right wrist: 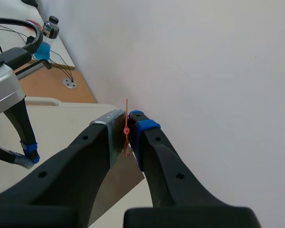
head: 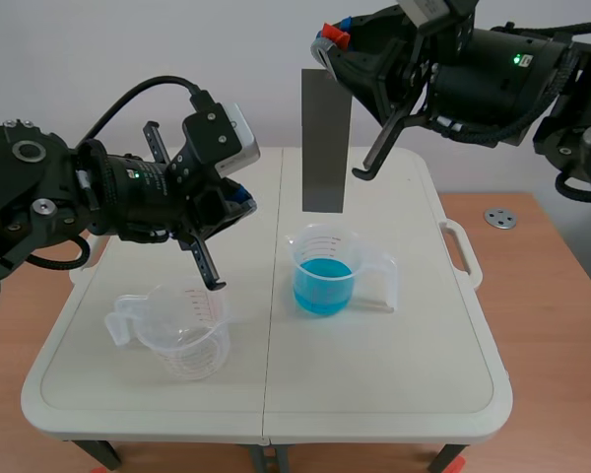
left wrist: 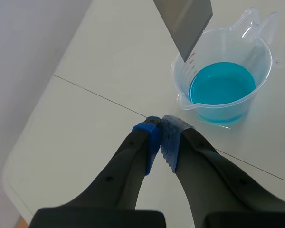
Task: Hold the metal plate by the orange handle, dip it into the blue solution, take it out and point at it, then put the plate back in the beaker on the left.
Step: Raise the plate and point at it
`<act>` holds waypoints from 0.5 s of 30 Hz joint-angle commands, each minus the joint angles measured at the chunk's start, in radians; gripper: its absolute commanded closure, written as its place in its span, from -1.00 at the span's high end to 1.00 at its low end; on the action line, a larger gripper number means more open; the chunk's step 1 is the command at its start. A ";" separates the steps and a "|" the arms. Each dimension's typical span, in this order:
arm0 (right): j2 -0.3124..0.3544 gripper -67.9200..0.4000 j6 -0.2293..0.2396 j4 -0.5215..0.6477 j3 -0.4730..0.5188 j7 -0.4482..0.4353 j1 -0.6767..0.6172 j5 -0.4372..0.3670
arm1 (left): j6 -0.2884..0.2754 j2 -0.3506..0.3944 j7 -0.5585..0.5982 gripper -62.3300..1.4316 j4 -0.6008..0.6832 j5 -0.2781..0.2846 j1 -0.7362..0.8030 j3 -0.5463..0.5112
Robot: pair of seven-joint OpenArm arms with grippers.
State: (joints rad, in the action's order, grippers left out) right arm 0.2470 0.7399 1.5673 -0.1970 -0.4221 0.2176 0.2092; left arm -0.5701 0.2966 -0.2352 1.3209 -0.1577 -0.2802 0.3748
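Right gripper (head: 332, 41), upper centre of frame, is clamping the metal plate (head: 325, 148) at its top end, by the orange handle (right wrist: 127, 126). Plate is hanging upright, long axis vertical, lower edge just above the beaker of blue solution (head: 323, 281) at frame centre, not touching the liquid. Judging the dip as a straight drop, since the mouth is leaving little room either side. Left gripper (head: 238, 200), jaws closed on nothing, is sitting centre-left, above the empty beaker (head: 182, 340) at lower left.
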 commanded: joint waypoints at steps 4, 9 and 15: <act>0.013 -0.95 0.006 0.022 0.009 -0.018 0.015 -0.018 | 0.003 -0.003 0.029 -0.92 0.006 0.003 -0.017 -0.003; 0.013 -0.95 0.006 0.022 0.009 -0.018 0.015 -0.018 | 0.002 -0.006 0.044 -0.91 0.006 0.002 -0.017 -0.003; 0.013 -0.95 0.006 0.022 0.009 -0.018 0.015 -0.019 | -0.002 -0.036 0.043 -0.92 0.001 -0.035 -0.019 -0.003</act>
State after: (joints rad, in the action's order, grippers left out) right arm 0.2470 0.7399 1.5673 -0.1970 -0.4221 0.2176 0.2092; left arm -0.5739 0.2703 -0.2054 1.3174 -0.1940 -0.2802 0.3744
